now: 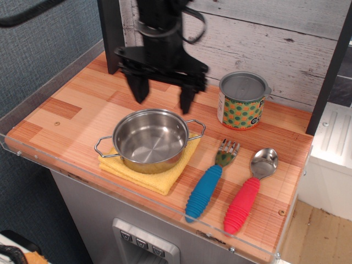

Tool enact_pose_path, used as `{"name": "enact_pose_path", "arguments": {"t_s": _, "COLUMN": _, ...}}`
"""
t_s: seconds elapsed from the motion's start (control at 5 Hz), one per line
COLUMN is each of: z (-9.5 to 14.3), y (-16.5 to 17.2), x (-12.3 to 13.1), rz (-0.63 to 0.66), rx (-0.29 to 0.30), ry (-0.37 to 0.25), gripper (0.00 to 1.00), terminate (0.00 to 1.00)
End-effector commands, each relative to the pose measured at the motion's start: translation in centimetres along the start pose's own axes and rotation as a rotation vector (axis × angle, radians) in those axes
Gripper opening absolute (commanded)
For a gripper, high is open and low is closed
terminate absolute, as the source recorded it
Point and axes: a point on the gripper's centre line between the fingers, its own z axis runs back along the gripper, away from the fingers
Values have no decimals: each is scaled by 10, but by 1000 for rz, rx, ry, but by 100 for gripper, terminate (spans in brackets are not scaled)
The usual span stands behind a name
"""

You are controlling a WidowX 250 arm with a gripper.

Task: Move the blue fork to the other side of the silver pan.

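A black robot claw (pixel 163 97) hangs in the air above the back rim of the silver pan (pixel 150 139), its two dark fingers spread wide apart and pointing down with nothing between them. The silver pan is a shallow round shiny steel pot with two thin wire loop handles, and it sits on a folded yellow cloth (pixel 154 173) near the middle of the desk (pixel 71 107), a wooden-patterned top in orange and pale brown strips with a clear plastic edge along the front. The blue fork (pixel 209 180), a toy piece with a thick ribbed blue handle and short shiny metal tines, lies flat on the desk to the right of the pan, just beside the corner of the yellow cloth, tines pointing toward the back wall and handle toward the front edge. Just beside it on the right lies a spoon with a ribbed red handle and a shiny metal bowl (pixel 250 191), set almost parallel to the fork. Behind both, near the whitewashed plank wall, stands a tin can with green dots on an orange label (pixel 242 101), upright, well apart from the claw's right finger.
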Motion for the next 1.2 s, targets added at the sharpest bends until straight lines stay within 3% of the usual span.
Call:
{"name": "enact_pose_path", "arguments": {"t_s": 0.0, "z": 3, "y": -37, "x": -24, "rz": -104, "rx": -34, "ry": -21, "gripper": 100, "terminate": 0}}
{"name": "enact_pose_path", "arguments": {"t_s": 0.6, "z": -33, "y": -55, "x": -44, "rz": -158, "rx": -41, "ry": 39, "gripper": 100, "terminate": 0}}
{"name": "enact_pose_path", "arguments": {"t_s": 1.0, "z": -44, "y": -62, "x": -51, "rz": -174, "rx": -35, "ry": 57, "gripper": 100, "terminate": 0}}
